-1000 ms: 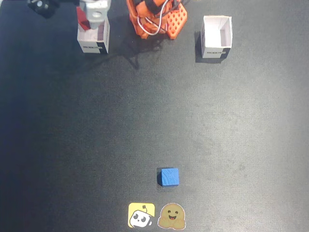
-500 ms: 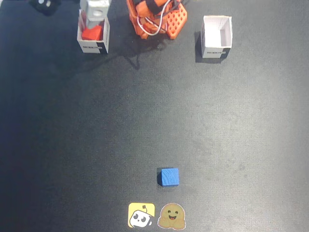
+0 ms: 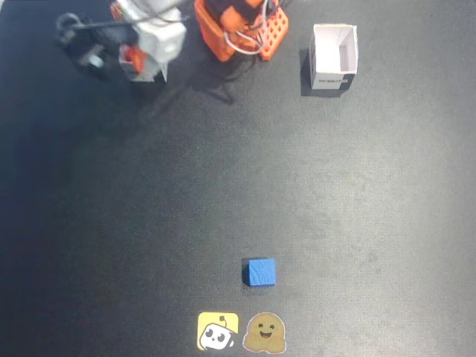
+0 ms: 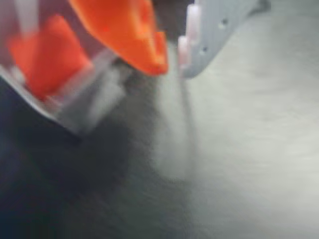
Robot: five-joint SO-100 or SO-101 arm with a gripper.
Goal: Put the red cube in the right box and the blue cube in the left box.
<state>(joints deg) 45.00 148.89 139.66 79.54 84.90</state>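
- End effector (image 4: pixel 172 52): in your wrist view the orange and grey fingers stand slightly apart with nothing between them.
- Red cube (image 4: pixel 47 57) sits inside the right box (image 4: pixel 82 107), upper left of that blurred frame.
- Blue cube (image 3: pixel 260 272) rests on your worktop (image 3: pixel 238 186), lower centre of the fixed view.
- Left box (image 3: pixel 334 57) stands upper right.

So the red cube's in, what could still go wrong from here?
1. The gripper hangs right beside the filled box holding the red cube. A swing away might clip its wall and shift it.
2. The blue cube lies far out by the stickers, a long reach, so the grasp could come out off-centre.
3. The wrist view is blurred, so clearance is hard to judge.
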